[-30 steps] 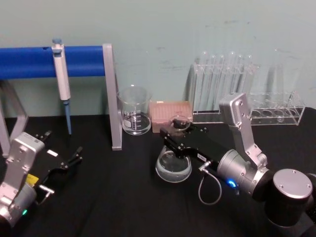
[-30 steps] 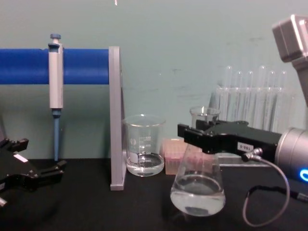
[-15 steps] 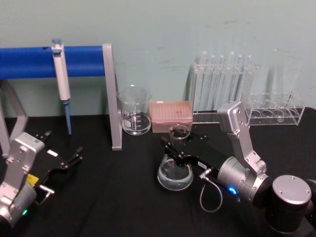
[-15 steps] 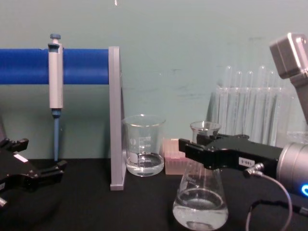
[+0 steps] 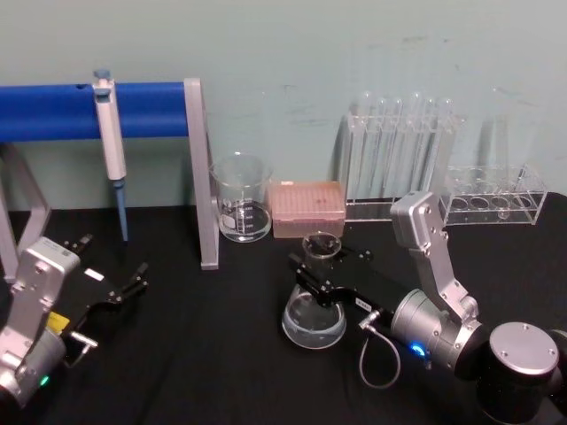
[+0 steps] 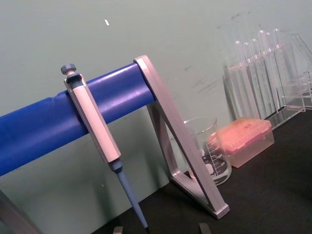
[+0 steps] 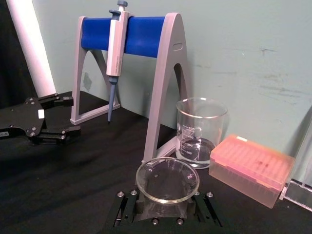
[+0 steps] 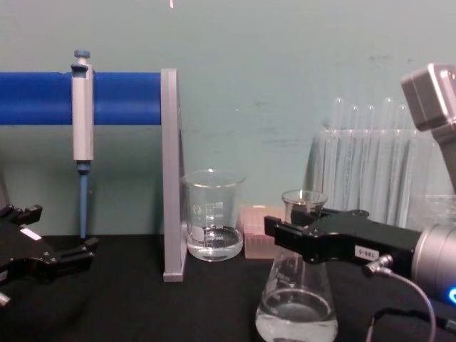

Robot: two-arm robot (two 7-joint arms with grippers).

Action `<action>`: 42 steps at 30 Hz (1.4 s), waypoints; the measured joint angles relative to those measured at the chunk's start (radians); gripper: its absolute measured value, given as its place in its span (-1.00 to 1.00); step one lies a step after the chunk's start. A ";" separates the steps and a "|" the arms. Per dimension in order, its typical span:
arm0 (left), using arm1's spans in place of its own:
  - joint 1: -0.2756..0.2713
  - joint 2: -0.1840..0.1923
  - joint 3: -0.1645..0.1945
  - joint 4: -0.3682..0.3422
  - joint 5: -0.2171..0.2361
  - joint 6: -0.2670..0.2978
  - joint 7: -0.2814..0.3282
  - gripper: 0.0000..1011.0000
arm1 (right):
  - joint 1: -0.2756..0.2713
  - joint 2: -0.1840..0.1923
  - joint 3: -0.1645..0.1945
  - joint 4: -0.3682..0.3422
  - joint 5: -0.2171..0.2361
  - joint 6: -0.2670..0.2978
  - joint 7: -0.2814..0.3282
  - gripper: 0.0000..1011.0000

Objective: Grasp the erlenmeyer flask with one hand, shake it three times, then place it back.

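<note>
The erlenmeyer flask (image 5: pixel 313 317) stands upright right of the table's middle, with a little clear liquid in its wide base (image 8: pixel 296 318). My right gripper (image 5: pixel 323 264), the hand, is shut on the flask's neck just under the flared rim. In the chest view this gripper (image 8: pixel 301 239) comes in from the right, and the flask's bottom is cut off, so I cannot tell whether it touches the table. The right wrist view looks down on the flask's mouth (image 7: pixel 167 179) between black fingers (image 7: pixel 125 205). My left gripper (image 5: pixel 113 282) is parked open at the left.
A blue pipette stand (image 5: pixel 200 177) with a hanging pipette (image 5: pixel 108 133) is at the back left. A glass beaker (image 5: pixel 241 202) and a pink tip box (image 5: pixel 306 208) sit behind the flask. Test tube racks (image 5: pixel 399 173) line the back right.
The right gripper has brought the flask down from a raised, tilted pose to upright and lower. The left arm has not moved.
</note>
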 joint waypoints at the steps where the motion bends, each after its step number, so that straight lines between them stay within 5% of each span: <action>1: 0.000 0.000 0.000 0.000 0.000 0.000 0.000 0.98 | 0.000 0.000 0.000 0.002 0.000 -0.001 0.000 -0.10; 42: 0.000 0.000 0.000 0.000 0.000 0.000 0.000 0.98 | -0.005 -0.004 0.003 0.018 -0.017 0.009 -0.011 -0.10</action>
